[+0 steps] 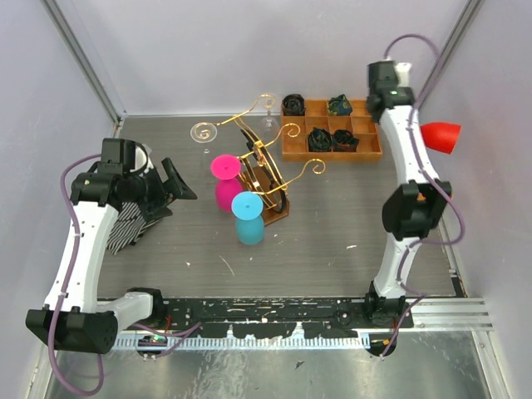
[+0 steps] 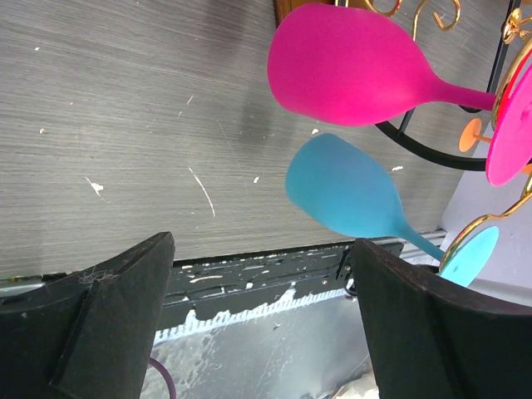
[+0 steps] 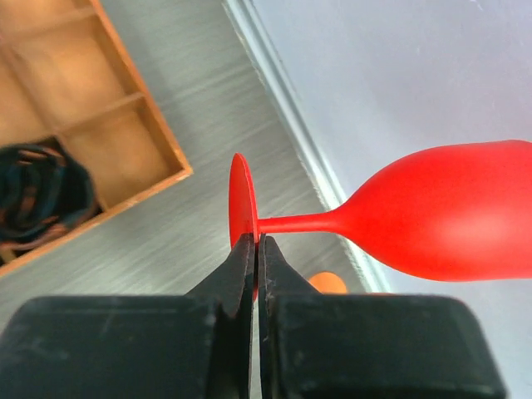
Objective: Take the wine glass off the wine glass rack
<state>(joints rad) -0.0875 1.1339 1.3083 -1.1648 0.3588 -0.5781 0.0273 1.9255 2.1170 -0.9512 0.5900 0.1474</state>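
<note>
r gripper [image 3: 256, 249] pinches the red wine glass [image 3: 449, 218] by its thin foot (easiest edge to nip), bowl sideways, well clear of the wine glass rack [image 1: 268, 179]; l gripper [image 2: 259, 245] hangs spread wide.

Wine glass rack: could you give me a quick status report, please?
Right gripper shut on red wine glass, off the wine glass rack. Left gripper open, facing pink glass and blue glass hanging there. No obstruction.

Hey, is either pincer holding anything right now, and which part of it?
The right pincer grips the red wine glass by the edge of its round foot. The left pincer is open and holds nothing.
</note>
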